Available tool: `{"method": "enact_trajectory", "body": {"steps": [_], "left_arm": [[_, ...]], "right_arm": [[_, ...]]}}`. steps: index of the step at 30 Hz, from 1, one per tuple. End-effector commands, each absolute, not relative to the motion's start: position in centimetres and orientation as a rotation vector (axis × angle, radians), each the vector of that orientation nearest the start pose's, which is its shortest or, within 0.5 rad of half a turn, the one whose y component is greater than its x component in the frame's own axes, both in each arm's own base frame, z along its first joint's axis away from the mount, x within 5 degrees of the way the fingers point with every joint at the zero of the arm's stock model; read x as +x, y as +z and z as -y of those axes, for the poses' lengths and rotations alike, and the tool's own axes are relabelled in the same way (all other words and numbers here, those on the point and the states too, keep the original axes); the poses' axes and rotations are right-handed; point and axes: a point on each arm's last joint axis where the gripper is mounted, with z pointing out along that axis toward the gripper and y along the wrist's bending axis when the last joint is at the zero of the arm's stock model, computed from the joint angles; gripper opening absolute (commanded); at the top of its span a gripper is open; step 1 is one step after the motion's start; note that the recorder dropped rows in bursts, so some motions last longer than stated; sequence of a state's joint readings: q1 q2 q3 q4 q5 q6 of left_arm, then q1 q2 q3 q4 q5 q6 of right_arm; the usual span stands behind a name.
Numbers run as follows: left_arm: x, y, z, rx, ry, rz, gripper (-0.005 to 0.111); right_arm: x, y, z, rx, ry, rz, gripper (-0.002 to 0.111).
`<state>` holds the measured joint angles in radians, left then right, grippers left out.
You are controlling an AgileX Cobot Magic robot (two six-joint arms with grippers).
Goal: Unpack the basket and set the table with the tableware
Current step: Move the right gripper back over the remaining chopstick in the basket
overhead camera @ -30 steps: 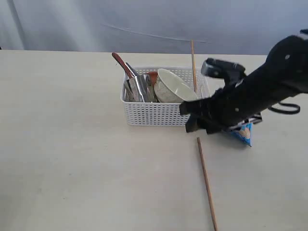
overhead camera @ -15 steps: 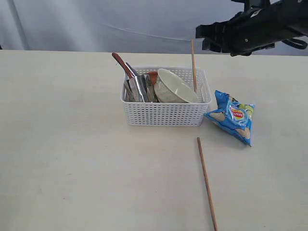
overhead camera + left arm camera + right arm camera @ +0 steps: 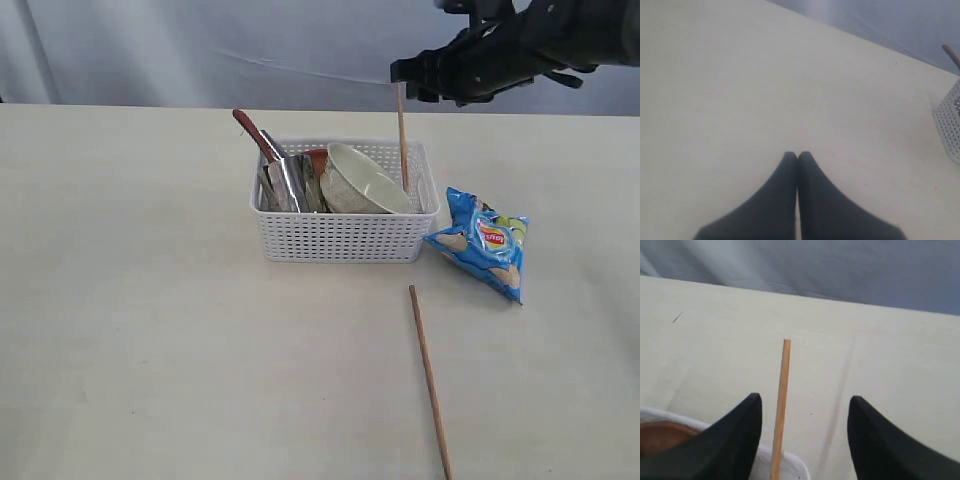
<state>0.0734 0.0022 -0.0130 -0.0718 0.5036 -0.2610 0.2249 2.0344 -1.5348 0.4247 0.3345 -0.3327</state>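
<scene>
Basket: white perforated plastic basket point(image 3: 345, 235) on the pale beige table point(image 3: 150, 330), toward the back.
Basket, left end: dark wooden spoon point(image 3: 255, 133) and steel cutlery point(image 3: 290, 185), leaning.
Basket, middle: cream bowl point(image 3: 362, 182), tilted.
Basket, right end: wooden chopstick point(image 3: 402, 135), upright.
Right of basket: blue crinkly chips bag point(image 3: 482, 242), just beside it.
Front: second wooden chopstick point(image 3: 430, 380), flat on the table.
</scene>
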Motion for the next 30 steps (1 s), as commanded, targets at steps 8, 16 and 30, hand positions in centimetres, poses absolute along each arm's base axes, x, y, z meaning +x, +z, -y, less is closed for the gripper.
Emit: {"method": "enact_trajectory", "body": {"steps": [8,16,30], "left_arm": [[4.9,17.1,0.0,-0.366,-0.206,-1.945,0.000],[4.9,17.1,0.0,-0.366,-0.206,-1.945,0.000],[4.9,17.1,0.0,-0.366,-0.206,-1.945,0.000]], "right_arm": [[46.4,18.7,-13.5,-0.288,0.300,-2.298,0.050],[46.6,17.7,-14.5,-0.300,0.296,-2.285,0.050],[47.0,16.0,-14.5,-0.289,0.282,-2.297,0.027]]}}
